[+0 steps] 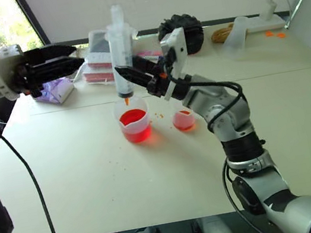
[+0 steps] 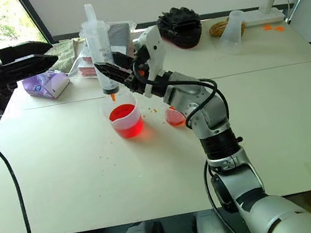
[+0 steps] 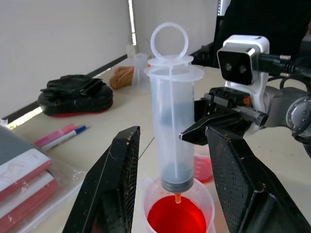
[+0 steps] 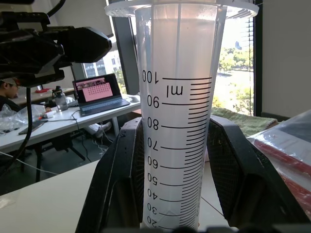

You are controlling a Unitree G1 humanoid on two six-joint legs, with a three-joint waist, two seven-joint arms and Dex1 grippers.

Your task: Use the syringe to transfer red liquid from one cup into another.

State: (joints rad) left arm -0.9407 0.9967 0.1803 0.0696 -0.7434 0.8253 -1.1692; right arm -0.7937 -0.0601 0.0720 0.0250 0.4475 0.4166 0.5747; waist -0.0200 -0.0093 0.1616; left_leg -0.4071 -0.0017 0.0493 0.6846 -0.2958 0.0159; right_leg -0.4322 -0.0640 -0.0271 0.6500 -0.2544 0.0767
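The right pincer (image 1: 127,73) pinched the syringe (image 1: 119,50) by its barrel and held it upright over the larger cup (image 1: 134,120), the stained tip hanging just above the red liquid (image 1: 133,118) and not dipped into it, as far as could be told. The plunger sat pushed almost fully down, its ring standing just clear of the barrel top, and the barrel looked empty. The smaller cup (image 1: 184,119) stood on the tabletop (image 1: 82,178) just beside the larger one, on the right arm's side, with a little red in its bottom.

The left pincer (image 1: 66,56) hung spread to the syringe's left, level and pointing toward it at about the height of the barrel's top, apart from it and gripping nothing. In the left wrist view the barrel stood between its two fingers (image 3: 109,189) but beyond their tips.

Drawing up liquid appeared to be the step in hand. To do it well, the right arm would need to lower the tip under the surface and keep the barrel plumb, while the left pincer closed on the plunger ring and lifted it straight and slowly. A sideways tug might tip the light cup or pull air.

Orange flecks dotted the tabletop between the cups.
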